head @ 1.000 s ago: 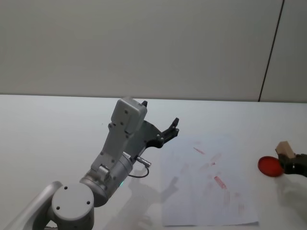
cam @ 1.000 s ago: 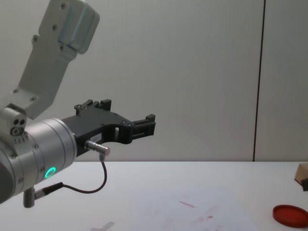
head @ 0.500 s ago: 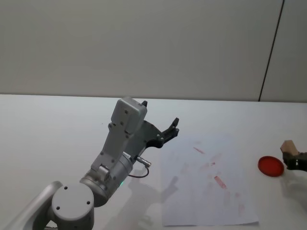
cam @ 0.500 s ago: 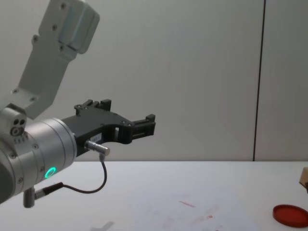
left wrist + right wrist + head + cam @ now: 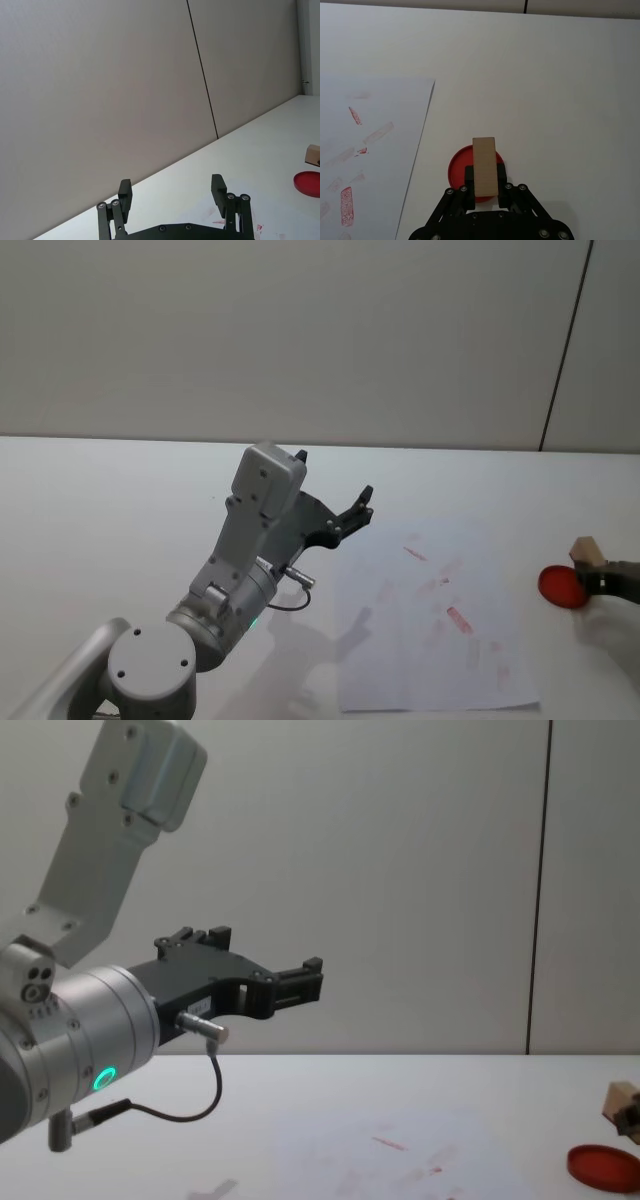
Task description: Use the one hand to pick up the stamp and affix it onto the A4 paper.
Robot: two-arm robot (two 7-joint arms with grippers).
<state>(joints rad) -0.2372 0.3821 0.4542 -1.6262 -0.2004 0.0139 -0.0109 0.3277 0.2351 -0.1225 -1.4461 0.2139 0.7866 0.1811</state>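
In the lower middle of the right wrist view, the right gripper (image 5: 485,182) has its two black fingers clamped on the stamp (image 5: 484,166), a light-tan wooden block held upright between them. Just beyond and beneath the block lies the ink pad (image 5: 459,167), a flat red disc on the white table (image 5: 560,90); whether the stamp's face touches the pad or hangs just above it cannot be told. At the left of that frame lies the A4 paper (image 5: 375,145), its right edge near the pad but apart from it, already carrying several faint red marks.

In the head view the same grip sits at the far right edge, mid-height, with the paper in the lower centre-right. The left gripper (image 5: 355,511) is raised in the middle of that frame, its fingers spread wide around nothing, well clear of the sheet; the left wrist view shows the gap plainly.

The step in hand looks like setting the stamp down at the pad, with the pick-up already made. The next move calls for letting go of the block there.
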